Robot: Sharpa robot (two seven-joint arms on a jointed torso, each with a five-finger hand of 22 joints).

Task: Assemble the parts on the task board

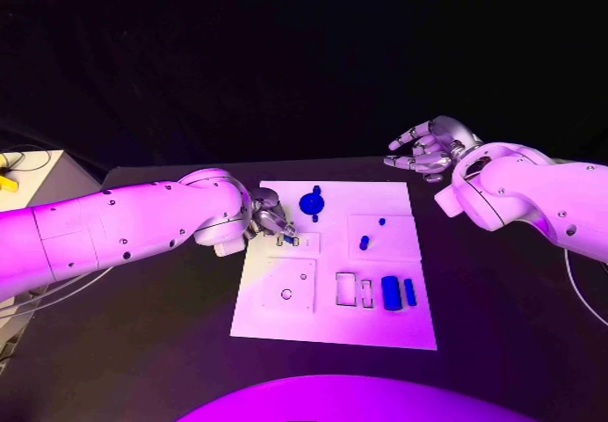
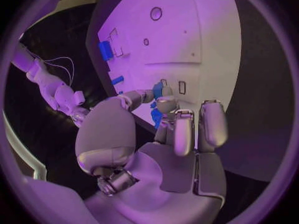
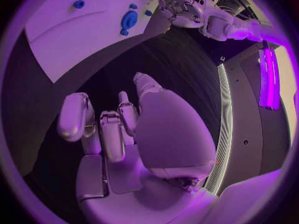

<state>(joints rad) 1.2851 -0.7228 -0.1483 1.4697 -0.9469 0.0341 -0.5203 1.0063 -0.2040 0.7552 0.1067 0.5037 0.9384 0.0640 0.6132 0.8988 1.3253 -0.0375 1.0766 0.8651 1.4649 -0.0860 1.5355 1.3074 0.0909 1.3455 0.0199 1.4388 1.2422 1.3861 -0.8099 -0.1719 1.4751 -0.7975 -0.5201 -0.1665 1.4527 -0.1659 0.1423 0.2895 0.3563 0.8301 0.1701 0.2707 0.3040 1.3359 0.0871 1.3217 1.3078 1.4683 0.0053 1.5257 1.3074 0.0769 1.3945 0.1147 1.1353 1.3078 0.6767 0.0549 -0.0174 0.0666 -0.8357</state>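
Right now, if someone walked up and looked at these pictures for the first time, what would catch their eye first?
Probably the white task board in the middle of the black table, dotted with small blue parts, the largest a thick blue block near its near right corner. Next, the left hand pressed over the board's left side, pinching a small blue part. The right hand hangs off beyond the board's far right corner, holding nothing.

A pale cabinet (image 1: 28, 180) with a yellow object (image 1: 8, 183) stands beside the black table (image 1: 152, 352).
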